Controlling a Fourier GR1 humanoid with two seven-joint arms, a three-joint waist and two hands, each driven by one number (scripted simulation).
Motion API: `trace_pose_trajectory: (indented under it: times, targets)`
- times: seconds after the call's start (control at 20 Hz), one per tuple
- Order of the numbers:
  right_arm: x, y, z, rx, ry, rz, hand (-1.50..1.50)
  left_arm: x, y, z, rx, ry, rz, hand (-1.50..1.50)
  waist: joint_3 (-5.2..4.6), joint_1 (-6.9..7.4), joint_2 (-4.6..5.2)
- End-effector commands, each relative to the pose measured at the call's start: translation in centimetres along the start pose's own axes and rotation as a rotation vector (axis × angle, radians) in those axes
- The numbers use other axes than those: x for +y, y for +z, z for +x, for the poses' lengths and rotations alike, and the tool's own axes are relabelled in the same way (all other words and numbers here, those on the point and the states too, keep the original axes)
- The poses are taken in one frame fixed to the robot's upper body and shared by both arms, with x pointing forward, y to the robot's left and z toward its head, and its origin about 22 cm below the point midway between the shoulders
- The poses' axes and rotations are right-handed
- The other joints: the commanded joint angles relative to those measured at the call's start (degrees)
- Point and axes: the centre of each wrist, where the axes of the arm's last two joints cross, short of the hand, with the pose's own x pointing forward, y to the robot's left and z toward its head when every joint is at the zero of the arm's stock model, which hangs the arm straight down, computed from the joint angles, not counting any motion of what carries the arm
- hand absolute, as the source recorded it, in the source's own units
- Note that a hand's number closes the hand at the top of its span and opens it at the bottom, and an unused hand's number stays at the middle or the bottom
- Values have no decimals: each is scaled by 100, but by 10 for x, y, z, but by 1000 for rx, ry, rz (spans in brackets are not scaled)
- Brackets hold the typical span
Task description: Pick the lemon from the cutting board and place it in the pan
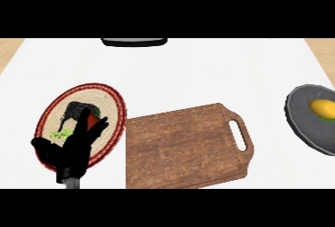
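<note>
The lemon (322, 107) is lying in the pan (302, 126) at the right edge. The left hand (68, 148) is resting with straight, empty fingers (91, 131) over the plate (112, 111), beside the board (186, 146).

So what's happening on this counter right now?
A robot is moving a lemon from the wooden cutting board into a grey pan. The lemon already lies in the pan at the right edge, and nothing lies on the board. Only the robot's left hand shows, open with fingers up, over a red-rimmed plate at the left; it holds nothing. The right hand is out of view. A dark object sits at the far edge.
</note>
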Motion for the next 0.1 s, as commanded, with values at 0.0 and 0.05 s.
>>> trace_pose_trajectory:
  times: [0.0,0.05]
  targets:
    - [-20,24,1,-70,-61,59,-150,16,2,-23,95,-21,72,0,-34,-13,54]
    - [7,27,-23,-62,-51,41,-150,15,5,-23,79,-28,67,0,-39,-16,44]
